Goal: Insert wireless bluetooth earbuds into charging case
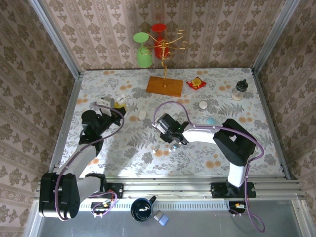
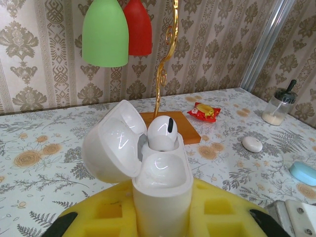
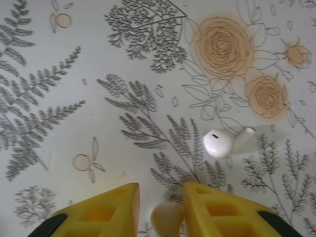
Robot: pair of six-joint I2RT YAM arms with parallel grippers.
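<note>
1. The left claw (image 2: 162, 219) pinches an open white charging case (image 2: 163, 180) between its yellow pads. The lid tips to the left.
2. One seated earbud (image 2: 163, 132) rests in the case with its round top poking out.
3. Behind the case is a gold stand (image 2: 160, 89) on a wooden base (image 2: 185, 126). A green cup (image 2: 105, 32) and a red cup (image 2: 137, 27) hang on it upside down.
4. A red packet (image 2: 204, 111) lies right of the base. Its print is too small to read.
5. The right claw (image 3: 161, 197) points down at the table, its yellow pads spread a little. A small pale thing (image 3: 167, 217) sits between them, close to the right pad. It is too blurry to name.
6. A loose earbud (image 3: 221, 143) lies on its side on the table, just past the right pad.
7. Further right lie a shut white case (image 1: 203, 104) and a blue case (image 1: 211, 121). A little jar (image 1: 240, 89) with a dark lid stands at the back.
8. The table (image 1: 269, 143) has grey ferns and orange flowers on it. The walls (image 1: 98, 24) have brown patterned paper.
</note>
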